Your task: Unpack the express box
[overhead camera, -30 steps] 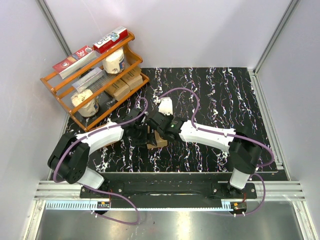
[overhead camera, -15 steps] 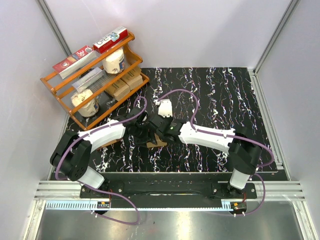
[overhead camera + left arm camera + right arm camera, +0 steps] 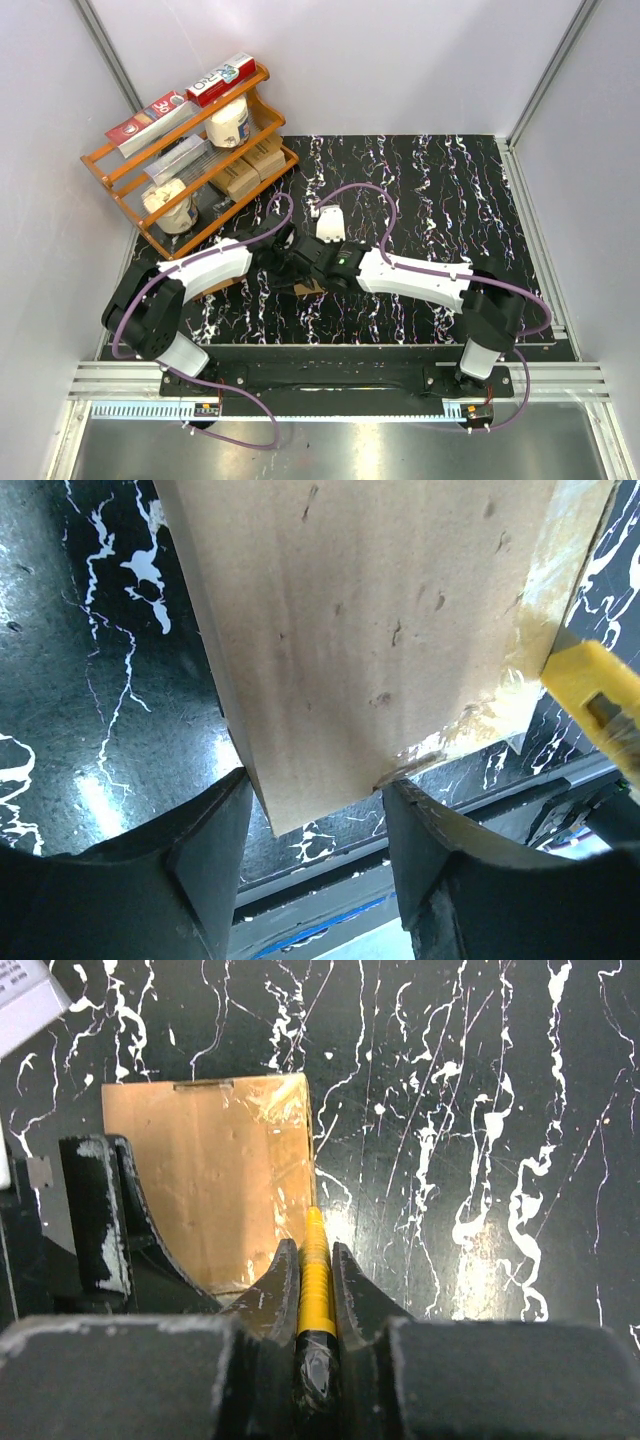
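The express box (image 3: 200, 1170) is a small light-brown cardboard box with glossy tape along its right edge, lying on the black marbled table. In the top view only a sliver of the box (image 3: 313, 286) shows under the two wrists. My left gripper (image 3: 315, 790) straddles its near corner, and both fingers touch the cardboard (image 3: 370, 630). My right gripper (image 3: 315, 1260) is shut on a yellow box cutter (image 3: 316, 1260). The cutter's tip rests at the box's taped right edge. The same cutter (image 3: 600, 700) shows at the right of the left wrist view.
An orange wire rack (image 3: 118, 150) stands at the back left, holding toothpaste cartons, white tubs and flat tan cartons. The table's front rail (image 3: 330, 900) runs just beyond the box. Grey walls close in the left, back and right sides.
The left jaws have narrowed onto the box. Both wrists have crept together over it, and the right forearm has swung slightly toward the near edge, so less of the box shows from above.
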Controlling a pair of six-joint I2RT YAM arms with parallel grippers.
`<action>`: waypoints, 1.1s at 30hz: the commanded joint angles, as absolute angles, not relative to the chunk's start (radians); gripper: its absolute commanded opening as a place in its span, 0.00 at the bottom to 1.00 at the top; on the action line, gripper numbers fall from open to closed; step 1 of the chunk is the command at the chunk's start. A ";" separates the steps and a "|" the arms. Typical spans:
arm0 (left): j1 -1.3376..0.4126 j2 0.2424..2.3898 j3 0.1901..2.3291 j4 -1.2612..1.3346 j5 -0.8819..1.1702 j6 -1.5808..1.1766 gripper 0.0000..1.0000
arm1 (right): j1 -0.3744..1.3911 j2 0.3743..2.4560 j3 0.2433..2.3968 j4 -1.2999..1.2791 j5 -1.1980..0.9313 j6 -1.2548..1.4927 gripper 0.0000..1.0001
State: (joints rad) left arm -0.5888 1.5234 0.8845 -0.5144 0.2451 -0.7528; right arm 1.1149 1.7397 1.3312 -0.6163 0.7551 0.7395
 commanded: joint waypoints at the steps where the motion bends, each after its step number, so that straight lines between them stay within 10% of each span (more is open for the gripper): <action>1: -0.586 1.554 0.922 -0.445 0.186 -0.802 0.57 | 1.146 1.678 1.353 -0.680 0.660 0.793 0.00; 33: -0.586 1.523 0.927 -0.419 0.216 -0.778 0.63 | 1.137 1.520 1.401 -0.822 0.719 0.822 0.00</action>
